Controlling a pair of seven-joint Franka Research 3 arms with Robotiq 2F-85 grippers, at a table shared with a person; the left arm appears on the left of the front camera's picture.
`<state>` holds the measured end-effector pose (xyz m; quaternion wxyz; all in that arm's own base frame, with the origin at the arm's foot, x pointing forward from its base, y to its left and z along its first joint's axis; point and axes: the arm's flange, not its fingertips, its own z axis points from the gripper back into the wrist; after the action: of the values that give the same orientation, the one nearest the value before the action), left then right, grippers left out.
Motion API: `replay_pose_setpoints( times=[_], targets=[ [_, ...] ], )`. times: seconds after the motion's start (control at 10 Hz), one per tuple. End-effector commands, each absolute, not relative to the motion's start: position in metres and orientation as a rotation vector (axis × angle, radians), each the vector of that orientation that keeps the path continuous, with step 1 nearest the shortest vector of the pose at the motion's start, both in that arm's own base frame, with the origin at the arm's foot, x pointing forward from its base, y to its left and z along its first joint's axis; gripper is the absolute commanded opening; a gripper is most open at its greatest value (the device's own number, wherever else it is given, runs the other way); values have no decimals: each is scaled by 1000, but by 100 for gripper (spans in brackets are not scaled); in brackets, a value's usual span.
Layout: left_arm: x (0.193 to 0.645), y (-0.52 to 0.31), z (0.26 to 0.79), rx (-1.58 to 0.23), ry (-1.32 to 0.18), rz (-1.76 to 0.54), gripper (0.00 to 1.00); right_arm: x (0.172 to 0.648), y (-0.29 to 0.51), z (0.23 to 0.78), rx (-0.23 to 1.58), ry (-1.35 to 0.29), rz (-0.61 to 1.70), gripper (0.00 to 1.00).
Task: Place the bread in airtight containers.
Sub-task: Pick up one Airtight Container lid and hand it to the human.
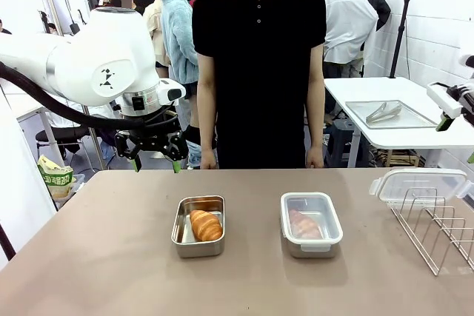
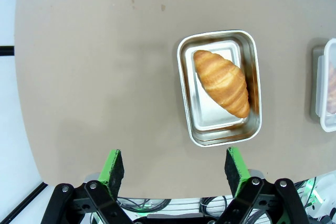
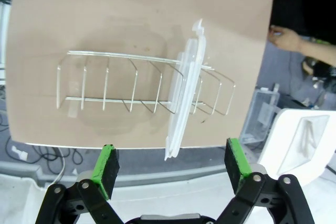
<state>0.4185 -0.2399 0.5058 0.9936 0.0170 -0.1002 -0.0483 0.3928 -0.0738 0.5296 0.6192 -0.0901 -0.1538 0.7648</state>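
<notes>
Two steel tins stand mid-table. The left tin has no lid and holds a croissant lying slantwise. A lid covers the right tin, and a second croissant shows through it. Another lid stands on edge in the wire rack. My left gripper hangs open, high over the table's far left, with the lidless tin below it. My right gripper hovers open above the rack at the right edge. Both grippers hold nothing.
A person stands at the far side with both arms down; one hand hangs beside the table's edge. A metal tray with tongs lies on a white table at back right. A snack bag sits off the left edge.
</notes>
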Motion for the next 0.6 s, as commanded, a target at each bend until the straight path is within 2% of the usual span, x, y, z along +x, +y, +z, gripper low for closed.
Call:
replay_pose_setpoints(
  times=[0.0, 0.2, 0.5],
  targets=[
    [419, -238, 508, 39, -200, -99, 100, 415, -78, 505, -154, -392, 1774, 100],
    [419, -238, 508, 39, -200, -99, 100, 433, -82, 477, -96, -393, 1784, 100],
    [419, -238, 508, 39, -200, -99, 100, 450, -69, 462, -120, -403, 1841, 100]
  ],
)
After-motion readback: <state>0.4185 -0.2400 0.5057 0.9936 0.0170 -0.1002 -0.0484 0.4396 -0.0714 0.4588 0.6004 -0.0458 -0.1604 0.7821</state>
